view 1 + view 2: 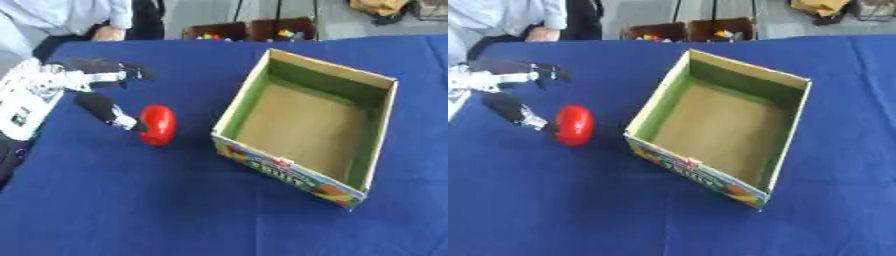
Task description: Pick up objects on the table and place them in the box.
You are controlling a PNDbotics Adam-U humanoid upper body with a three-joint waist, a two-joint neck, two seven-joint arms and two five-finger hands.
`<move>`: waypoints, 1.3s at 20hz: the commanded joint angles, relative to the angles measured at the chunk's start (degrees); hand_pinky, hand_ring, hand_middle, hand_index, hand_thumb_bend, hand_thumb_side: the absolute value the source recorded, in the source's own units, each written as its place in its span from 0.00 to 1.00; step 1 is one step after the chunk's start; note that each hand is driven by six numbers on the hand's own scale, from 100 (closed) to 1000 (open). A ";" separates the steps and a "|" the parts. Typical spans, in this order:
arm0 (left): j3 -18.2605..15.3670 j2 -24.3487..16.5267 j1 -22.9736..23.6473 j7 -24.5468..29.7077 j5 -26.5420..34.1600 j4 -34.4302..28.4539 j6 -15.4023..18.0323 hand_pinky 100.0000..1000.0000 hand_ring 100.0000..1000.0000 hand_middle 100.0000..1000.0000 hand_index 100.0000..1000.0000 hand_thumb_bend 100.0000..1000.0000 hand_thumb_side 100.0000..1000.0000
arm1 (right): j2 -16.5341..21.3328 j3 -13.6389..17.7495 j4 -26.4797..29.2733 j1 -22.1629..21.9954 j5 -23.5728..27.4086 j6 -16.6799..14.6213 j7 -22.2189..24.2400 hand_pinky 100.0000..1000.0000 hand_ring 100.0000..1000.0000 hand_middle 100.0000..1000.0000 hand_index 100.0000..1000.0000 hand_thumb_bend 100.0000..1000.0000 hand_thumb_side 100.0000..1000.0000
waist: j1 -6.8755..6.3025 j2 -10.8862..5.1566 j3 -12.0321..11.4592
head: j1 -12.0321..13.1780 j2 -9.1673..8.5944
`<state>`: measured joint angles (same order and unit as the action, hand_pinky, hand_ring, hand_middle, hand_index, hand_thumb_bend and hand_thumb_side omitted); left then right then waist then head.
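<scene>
A red rounded object (158,124), like a tomato, lies on the blue table left of the cardboard box (248,95). The box is open at the top, shows a bare brown floor and has a printed front wall. My left hand (63,79) comes in from the left with its fingers spread; its thumb (108,111) reaches down and touches the red object's left side, while the fingers (122,71) stretch out above and apart from it. Nothing is held. My right hand shows in neither view.
The blue cloth (175,200) covers the whole table. Beyond its far edge stand brown crates (249,30) holding small coloured things, and a person in a light shirt (61,15) sits at the far left.
</scene>
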<state>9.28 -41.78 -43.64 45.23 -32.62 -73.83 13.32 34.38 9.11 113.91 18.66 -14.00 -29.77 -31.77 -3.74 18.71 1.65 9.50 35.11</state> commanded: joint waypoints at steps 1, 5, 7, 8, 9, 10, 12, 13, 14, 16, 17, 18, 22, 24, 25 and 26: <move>-0.96 -1.02 -1.14 0.81 -0.78 1.28 0.79 0.78 0.96 1.00 1.00 0.62 0.58 | 0.57 0.21 0.68 0.74 0.76 0.04 0.23 0.66 0.72 0.66 0.76 0.00 1.00 | -0.80 -0.57 0.10 | 0.27 -0.74; -0.95 -0.49 -1.36 3.35 -0.35 3.49 1.85 0.82 0.99 1.00 1.00 0.63 0.57 | 0.45 0.12 0.68 0.95 0.90 0.09 0.29 0.66 0.72 0.66 0.76 0.00 1.00 | -0.91 -0.44 0.26 | 0.62 -0.76; -1.05 -0.35 -1.51 4.30 -0.37 3.90 2.17 0.81 0.98 1.00 1.00 0.62 0.57 | 0.44 0.14 0.68 0.97 0.93 0.10 0.27 0.67 0.72 0.66 0.76 0.00 1.00 | -0.94 -0.41 0.34 | 0.66 -0.67; -1.08 -0.22 -1.60 4.60 -0.36 4.10 2.23 0.80 0.97 1.00 1.00 0.63 0.57 | 0.41 0.14 0.68 0.98 0.96 0.11 0.26 0.67 0.72 0.66 0.76 0.00 1.00 | -0.96 -0.40 0.42 | 0.73 -0.64; -1.09 -0.10 -1.70 4.81 -0.40 4.26 2.27 0.80 0.97 1.00 1.00 0.63 0.57 | 0.37 0.14 0.68 1.00 0.97 0.13 0.25 0.67 0.72 0.66 0.76 0.00 1.00 | -0.97 -0.38 0.50 | 0.80 -0.65; -1.08 0.08 -1.82 4.88 -0.46 4.39 2.29 0.77 0.95 1.00 1.00 0.63 0.58 | 0.30 0.14 0.68 1.03 0.98 0.17 0.26 0.67 0.72 0.66 0.75 0.00 1.00 | -0.97 -0.33 0.60 | 0.96 -0.66; -0.97 0.40 -2.02 4.73 -0.82 4.60 2.29 0.69 0.90 0.99 1.00 0.66 0.59 | 0.14 0.12 0.68 1.08 0.98 0.25 0.29 0.67 0.72 0.65 0.75 0.00 1.00 | -0.98 -0.21 0.76 | 1.29 -0.67; -0.95 0.54 -2.09 4.40 -1.12 4.67 2.26 0.69 0.90 0.99 1.00 0.66 0.59 | 0.07 0.12 0.68 1.10 0.96 0.28 0.30 0.67 0.72 0.65 0.75 0.00 1.00 | -0.99 -0.16 0.83 | 1.42 -0.68; -0.98 0.72 -2.12 3.97 -1.38 4.79 2.20 0.66 0.87 0.99 1.00 0.67 0.60 | -0.01 0.12 0.68 1.10 0.95 0.30 0.30 0.67 0.72 0.65 0.75 0.00 1.00 | -0.99 -0.11 0.90 | 1.50 -0.73; -1.08 1.07 -2.14 2.87 -1.79 5.22 2.04 0.67 0.88 0.99 1.00 0.68 0.60 | -0.13 0.13 0.68 1.08 0.89 0.34 0.31 0.67 0.72 0.65 0.74 0.00 1.00 | -0.98 0.01 0.99 | 1.54 -0.85; -1.09 1.18 -2.10 2.36 -1.96 5.41 2.00 0.66 0.87 1.00 1.00 0.67 0.60 | -0.16 0.14 0.68 1.06 0.86 0.36 0.30 0.67 0.72 0.65 0.74 0.00 1.00 | -0.97 0.07 1.00 | 1.54 -0.89; -1.13 1.28 -2.08 1.87 -2.07 5.58 1.97 0.66 0.87 1.00 1.00 0.67 0.60 | -0.19 0.14 0.68 1.05 0.84 0.37 0.29 0.67 0.72 0.65 0.74 0.00 1.00 | -0.97 0.12 0.97 | 1.51 -0.90; -1.09 1.73 -2.02 0.03 -1.61 5.91 2.35 0.67 0.87 0.98 1.00 0.66 0.62 | -0.29 0.08 0.68 1.03 0.73 0.50 0.36 0.67 0.72 0.65 0.72 0.00 1.00 | -1.01 0.28 0.83 | 1.48 -0.85; -0.85 1.84 -1.92 -0.43 -1.20 5.95 2.86 0.67 0.88 0.98 1.00 0.64 0.61 | -0.32 0.07 0.68 1.05 0.68 0.53 0.38 0.67 0.72 0.65 0.72 0.00 1.00 | -1.05 0.34 0.84 | 1.49 -0.75; -0.73 1.90 -1.86 -0.44 -1.12 6.07 3.03 0.67 0.88 0.98 1.00 0.64 0.61 | -0.35 0.07 0.68 1.08 0.68 0.55 0.36 0.67 0.72 0.65 0.72 0.00 1.00 | -1.04 0.37 0.86 | 1.52 -0.74; -0.61 1.94 -1.81 -0.38 -1.17 6.20 3.15 0.67 0.88 0.98 1.00 0.63 0.61 | -0.35 0.08 0.68 1.09 0.69 0.55 0.34 0.67 0.72 0.65 0.72 0.00 1.00 | -1.02 0.40 0.88 | 1.54 -0.79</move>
<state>8.96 -38.76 -44.51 45.06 -34.19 -67.35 16.15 33.07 8.89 113.91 19.13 -13.68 -29.36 -31.44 -4.04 19.14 2.57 10.88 34.65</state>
